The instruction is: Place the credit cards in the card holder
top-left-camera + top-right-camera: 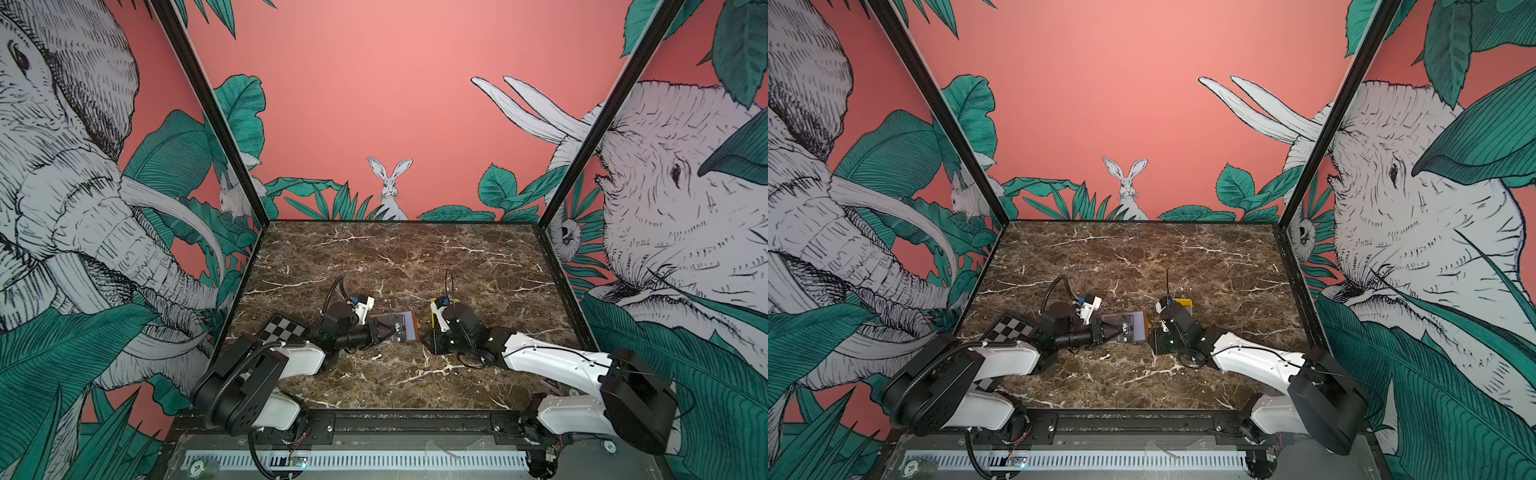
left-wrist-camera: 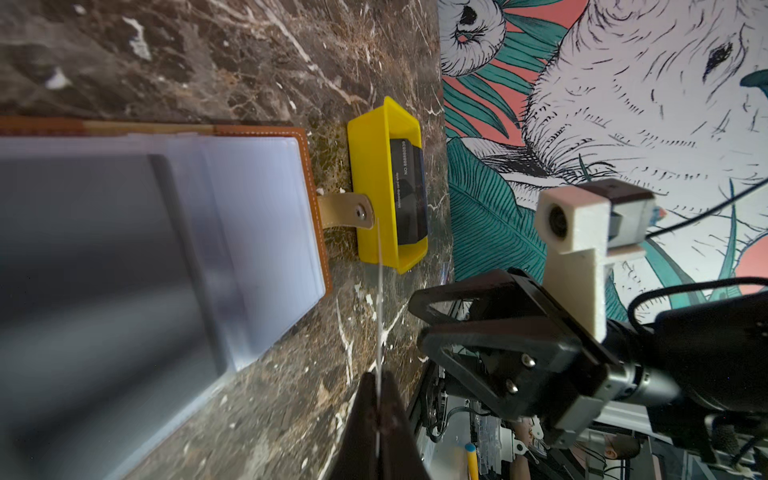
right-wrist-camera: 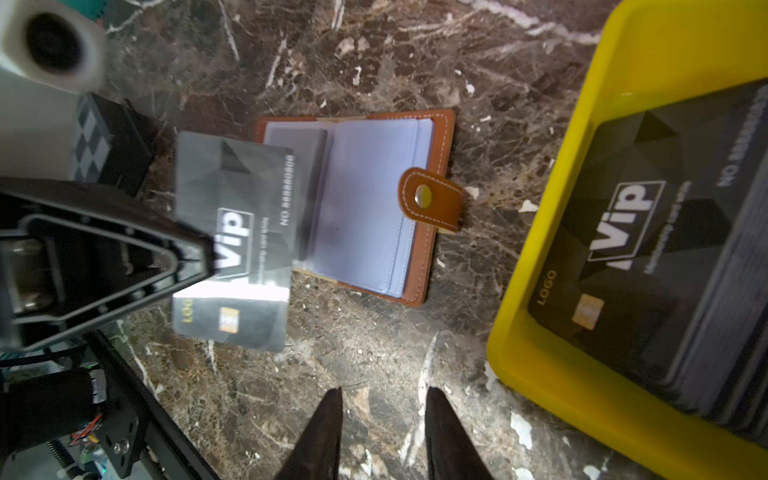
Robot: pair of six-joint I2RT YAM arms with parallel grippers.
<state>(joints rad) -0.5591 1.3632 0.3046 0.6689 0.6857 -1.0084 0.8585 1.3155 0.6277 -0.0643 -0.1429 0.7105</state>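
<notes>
The card holder (image 3: 365, 199) lies open on the marble, tan leather with greyish sleeves, and shows in both top views (image 1: 409, 326) (image 1: 1140, 326). My left gripper (image 1: 384, 330) (image 2: 379, 374) is shut on one dark "Vip" credit card (image 3: 241, 241), held flat just above the holder's left page. In the left wrist view that card (image 2: 379, 291) shows edge-on as a thin line. More credit cards (image 3: 644, 249) lie stacked in the yellow tray (image 3: 540, 332). My right gripper (image 3: 384, 395) (image 1: 424, 333) hovers open over bare marble between holder and tray, holding nothing.
The yellow tray (image 1: 1183, 303) sits just right of the holder's snap tab (image 2: 349, 210). A black-and-white checkerboard (image 1: 282, 328) lies at the left edge beside my left arm. Patterned walls close the table on three sides.
</notes>
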